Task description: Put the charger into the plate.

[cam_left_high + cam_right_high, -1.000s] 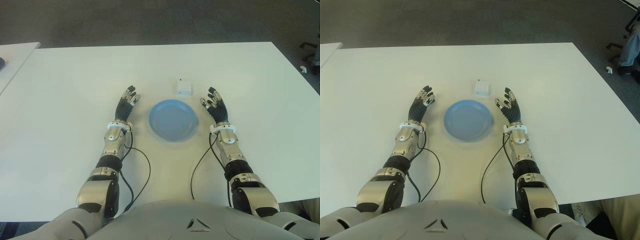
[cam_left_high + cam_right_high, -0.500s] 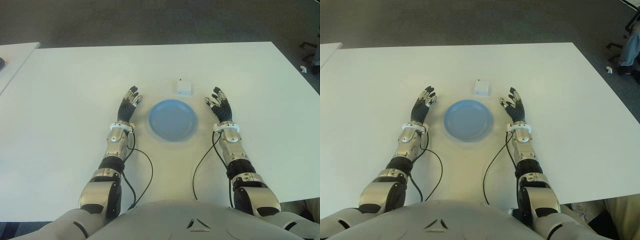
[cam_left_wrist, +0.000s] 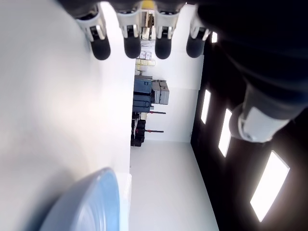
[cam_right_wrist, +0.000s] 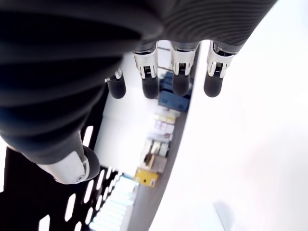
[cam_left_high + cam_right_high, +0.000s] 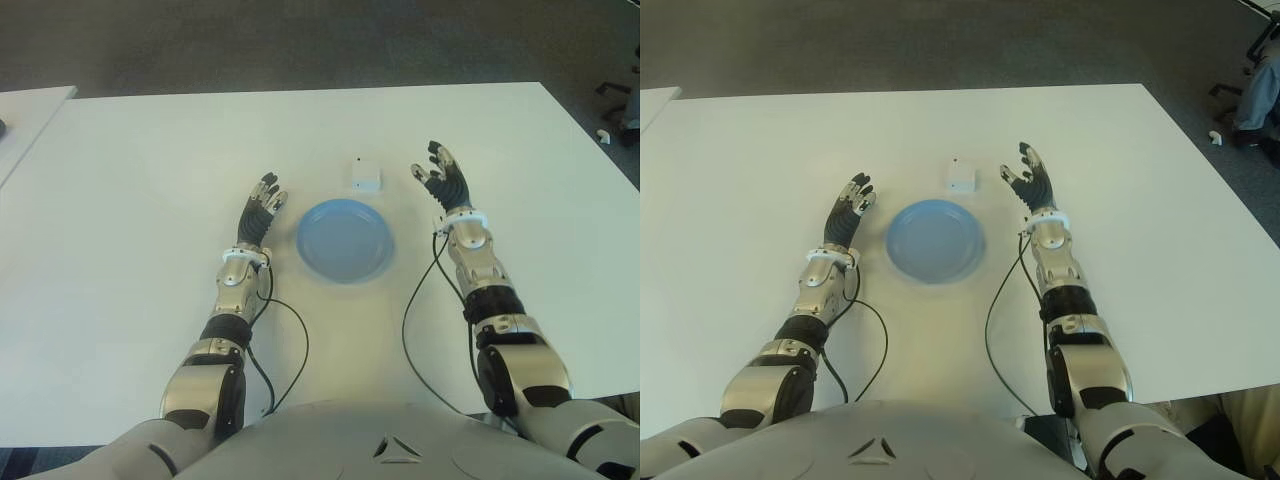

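A small white square charger (image 5: 366, 177) lies on the white table (image 5: 130, 180), just beyond the far rim of the round blue plate (image 5: 345, 239). The plate holds nothing. My right hand (image 5: 442, 176) is open, fingers spread, to the right of the charger and about level with it, holding nothing. In the right wrist view its fingertips (image 4: 149, 86) point out straight. My left hand (image 5: 262, 207) is open too, idle to the left of the plate; the plate's edge (image 3: 89, 204) shows in the left wrist view.
The table stretches wide on all sides of the plate. A second white table's corner (image 5: 30, 105) shows at the far left. Chair legs and a small white object (image 5: 605, 136) stand on the dark floor at the far right.
My right hand has moved forward and slightly right, from beside the plate to level with the charger. The left hand shifted only a little. Charger and plate have not moved.
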Available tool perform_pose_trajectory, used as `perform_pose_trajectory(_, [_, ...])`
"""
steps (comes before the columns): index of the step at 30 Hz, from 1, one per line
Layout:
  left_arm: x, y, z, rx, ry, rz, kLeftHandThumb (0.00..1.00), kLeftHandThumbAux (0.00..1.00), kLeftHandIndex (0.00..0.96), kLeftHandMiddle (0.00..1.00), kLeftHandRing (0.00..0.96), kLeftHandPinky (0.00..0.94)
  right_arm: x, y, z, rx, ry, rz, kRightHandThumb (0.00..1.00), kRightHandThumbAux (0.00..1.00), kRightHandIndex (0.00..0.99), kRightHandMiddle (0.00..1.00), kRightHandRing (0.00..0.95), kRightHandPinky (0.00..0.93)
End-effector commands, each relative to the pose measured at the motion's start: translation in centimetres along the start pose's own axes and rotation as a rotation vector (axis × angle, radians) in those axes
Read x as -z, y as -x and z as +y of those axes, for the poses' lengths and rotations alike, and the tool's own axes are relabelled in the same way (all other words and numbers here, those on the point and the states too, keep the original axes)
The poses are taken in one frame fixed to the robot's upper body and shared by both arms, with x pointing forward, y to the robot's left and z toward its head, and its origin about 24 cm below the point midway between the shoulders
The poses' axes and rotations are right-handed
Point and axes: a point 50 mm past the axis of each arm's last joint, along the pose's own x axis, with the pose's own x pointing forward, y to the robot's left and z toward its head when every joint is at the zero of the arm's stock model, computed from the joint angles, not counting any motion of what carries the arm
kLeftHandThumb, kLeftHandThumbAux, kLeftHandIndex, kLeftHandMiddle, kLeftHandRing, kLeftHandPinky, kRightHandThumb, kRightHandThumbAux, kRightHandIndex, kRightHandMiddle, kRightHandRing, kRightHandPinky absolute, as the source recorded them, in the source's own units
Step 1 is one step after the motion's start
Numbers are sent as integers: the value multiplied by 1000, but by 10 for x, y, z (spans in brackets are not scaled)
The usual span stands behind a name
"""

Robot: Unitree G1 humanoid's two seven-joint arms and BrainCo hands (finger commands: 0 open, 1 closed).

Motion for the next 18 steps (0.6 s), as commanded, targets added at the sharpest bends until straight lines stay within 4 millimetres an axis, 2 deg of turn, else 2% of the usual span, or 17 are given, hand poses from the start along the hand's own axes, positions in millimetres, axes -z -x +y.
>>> perform_pose_trajectory(1, [16,9,-2,0,9,74,54,570,0,19,0,0,-1,-6,2,-52,153,-3,223,576,0,0,1,1])
perform_pose_trajectory(8, [17,10,-4,-5,18,84,47,580,0,16,0,0,-11,-15,7,-85,449,-98,175,515,0,0,0,0])
perform_pose_trajectory(18, [18,10,-6,-4,40,84,31,597,0,12,0,0,-22,-25,16,-97,652,-192,140,466,0,0,0,0])
